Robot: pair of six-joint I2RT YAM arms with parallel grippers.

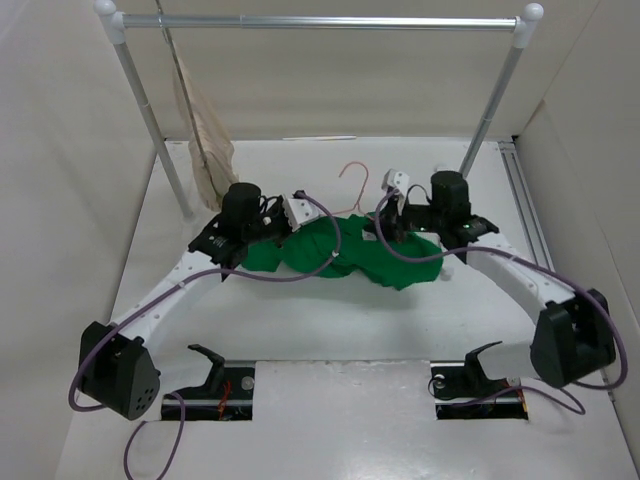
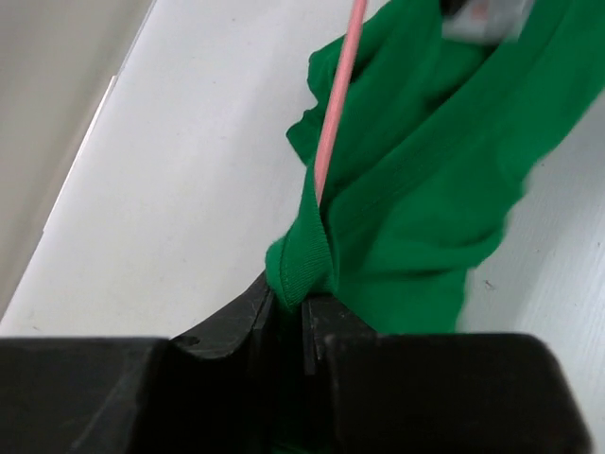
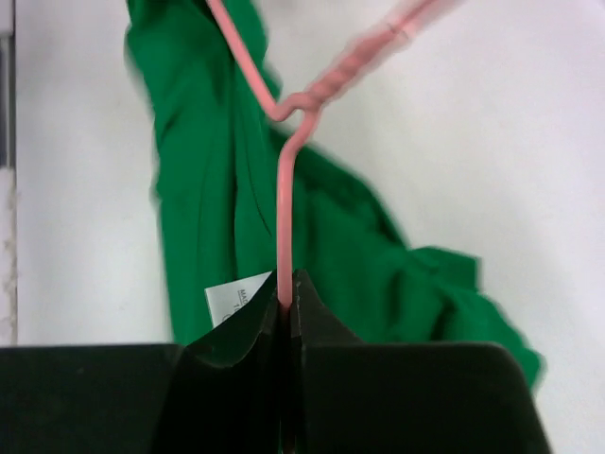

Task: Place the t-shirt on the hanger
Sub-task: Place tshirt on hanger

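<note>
Bright green t-shirt [image 1: 395,270] is held up in a bunch above the middle of the bench [image 1: 330,340], a little toward its far edge, between the two arms. The pink wire hanger [image 1: 356,178] is held up with it, hook pointing at the far edge and lower part hidden in the cloth. In the left wrist view the left gripper [image 2: 302,317] has its jaws pinched together on a folded, ribbed edge of the shirt, and the hanger wire runs past just beside that fold. We cannot tell whether the wire is caught in the pinch too. In the right wrist view the right gripper [image 3: 286,307] is clamped on the hanger wire below the kinked neck, with a white label [image 3: 234,301] just beside the jaws. We judge the shirt light, limp and prone to stretch. It will drape and sag from any single hold, so a doubled hem or the collar band gives the surest bite, while a lone layer may slip. The hanger looks thin, light and springy, likely to twist in a narrow grip, so we would hold it near the neck, where it is stiffest. At the far left corner of the bench, a beige garment [image 1: 208,150] hangs from the rail [image 1: 330,21], well apart from the work.
</note>
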